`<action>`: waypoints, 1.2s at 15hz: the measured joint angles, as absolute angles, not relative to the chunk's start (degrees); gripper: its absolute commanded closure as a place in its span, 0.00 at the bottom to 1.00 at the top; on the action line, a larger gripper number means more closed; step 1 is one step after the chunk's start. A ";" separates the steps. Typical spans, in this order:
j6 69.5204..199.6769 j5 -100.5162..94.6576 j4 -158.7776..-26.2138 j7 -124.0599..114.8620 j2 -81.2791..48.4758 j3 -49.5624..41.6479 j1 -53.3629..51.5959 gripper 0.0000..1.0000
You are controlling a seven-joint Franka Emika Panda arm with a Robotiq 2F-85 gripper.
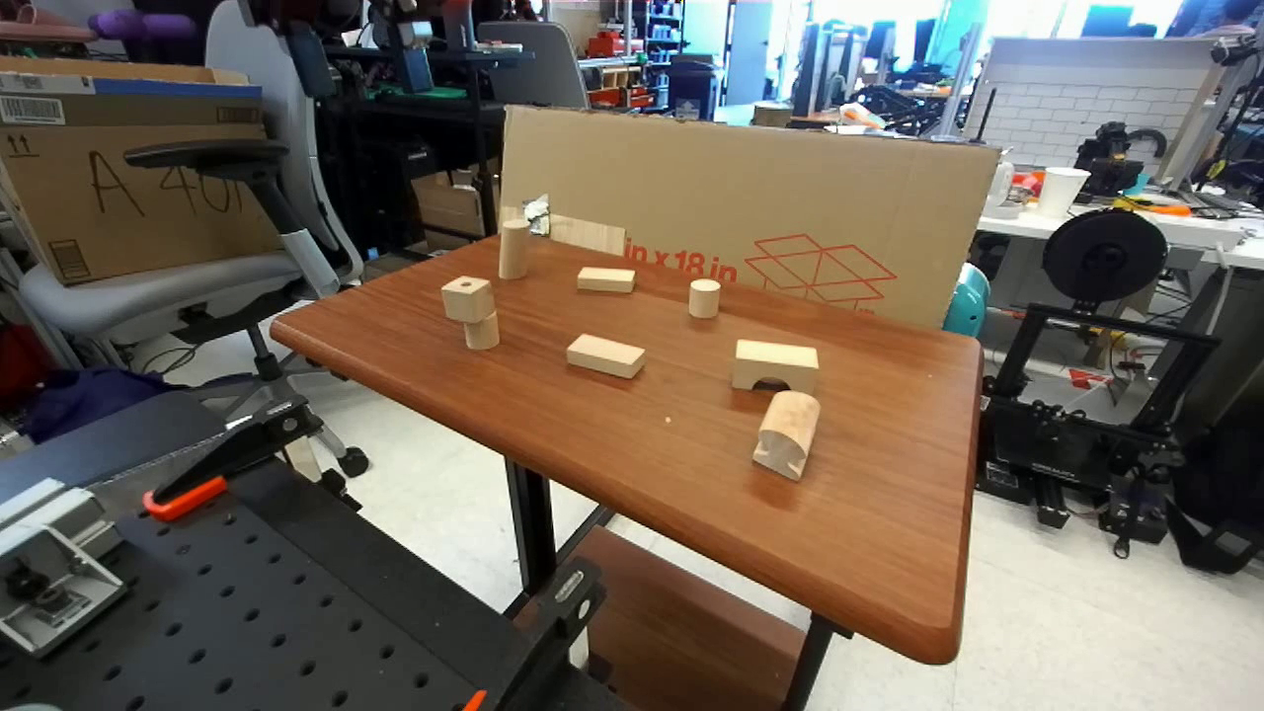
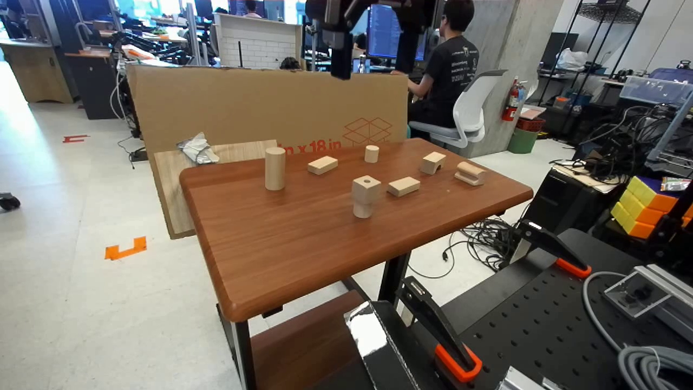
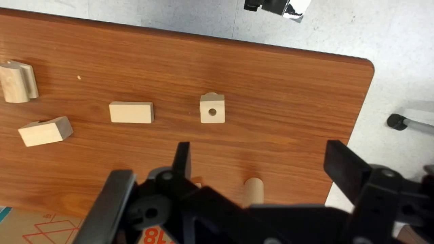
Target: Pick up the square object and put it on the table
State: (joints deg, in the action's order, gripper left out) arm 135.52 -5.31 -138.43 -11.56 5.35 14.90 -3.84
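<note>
The square object, a pale wooden cube with a hole in its top, shows in both exterior views (image 1: pixel 467 298) (image 2: pixel 366 189) and in the wrist view (image 3: pixel 206 117). It sits on a short round cylinder (image 1: pixel 482 333) (image 2: pixel 363 210), which stands on the reddish-brown table (image 1: pixel 869 494) (image 2: pixel 281 244) (image 3: pixel 288 98). My gripper (image 3: pixel 259 145) is open and empty, high above the table. In an exterior view it hangs at the top edge (image 2: pixel 373 67), partly cut off, well above the cube. In the wrist view the cube lies beyond the fingertips, nearer the left finger.
Around the stack stand a tall cylinder (image 1: pixel 513 249), two flat blocks (image 1: pixel 606 280) (image 1: pixel 605 356), another short cylinder (image 1: pixel 704 298), an arch block (image 1: pixel 775 365) and a rounded block (image 1: pixel 787 434). A cardboard sheet (image 1: pixel 691 188) rises behind the table. A black perforated bench (image 1: pixel 286 592) stands in front.
</note>
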 measured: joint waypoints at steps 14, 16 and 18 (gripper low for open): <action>134.60 -10.81 -132.00 -11.20 -9.95 9.95 -5.54 0.00; 134.60 -10.81 -131.14 -10.95 -11.47 9.53 -5.82 0.00; 134.60 -10.81 -130.11 -10.62 -12.94 9.15 -6.17 0.00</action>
